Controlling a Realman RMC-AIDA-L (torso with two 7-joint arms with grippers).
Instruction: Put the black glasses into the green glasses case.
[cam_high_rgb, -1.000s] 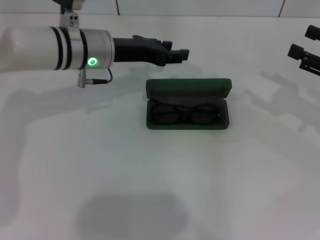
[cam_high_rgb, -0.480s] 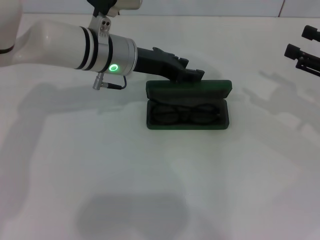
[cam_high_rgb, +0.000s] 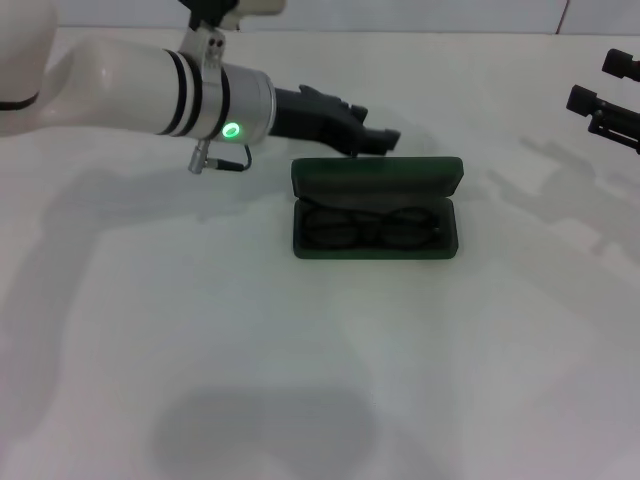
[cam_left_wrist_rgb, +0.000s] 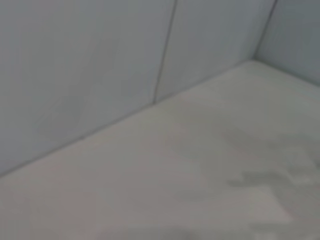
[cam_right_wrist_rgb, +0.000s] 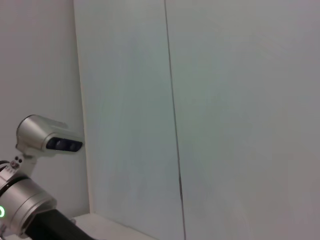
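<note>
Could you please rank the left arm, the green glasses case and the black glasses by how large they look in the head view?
1. The white left arm with its black left gripper looks largest, though it is raised nearer the camera.
2. The dark green rectangular hinged glasses case, open on the white table.
3. The thin black-framed glasses, lying inside it.

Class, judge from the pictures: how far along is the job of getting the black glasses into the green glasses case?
Done: the black glasses lie inside the open green glasses case. In hand: nothing; the left gripper hovers just behind the upright lid, while the right gripper sits far off at the table's edge. Left: nothing for placement; the lid is not closed.
</note>
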